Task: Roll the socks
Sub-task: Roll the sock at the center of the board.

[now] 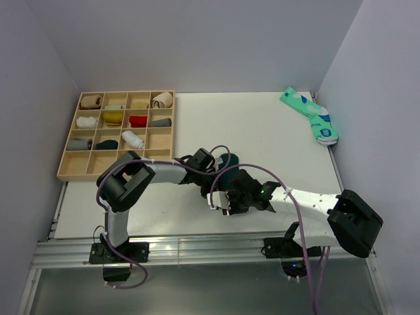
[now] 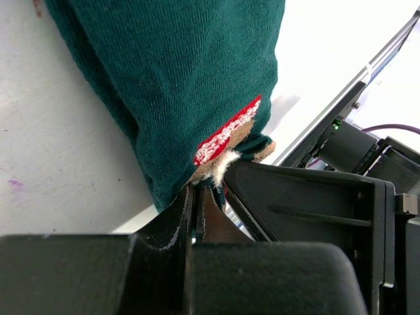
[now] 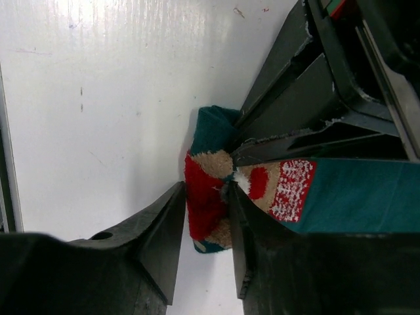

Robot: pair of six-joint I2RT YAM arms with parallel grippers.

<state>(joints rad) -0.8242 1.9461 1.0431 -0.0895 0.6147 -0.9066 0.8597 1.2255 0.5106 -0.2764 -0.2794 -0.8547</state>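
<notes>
The green sock (image 1: 226, 164) lies on the table (image 1: 262, 131) to the right of the wooden tray (image 1: 75, 174), about level with the tray's near edge. The left gripper (image 2: 195, 197) has its fingers pressed almost together, pinching the sock's cuff edge beside the red-and-white figure. The right gripper (image 3: 205, 197) stands partly open, its two fingers opening around the folded red-and-beige cuff.

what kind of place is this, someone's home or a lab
Most likely a robot lab test cell, not a home: a white table boxed in by bare pale walls, two robot arms bolted to a metal rail at its near edge, and a wooden tray of rolled socks.
</notes>
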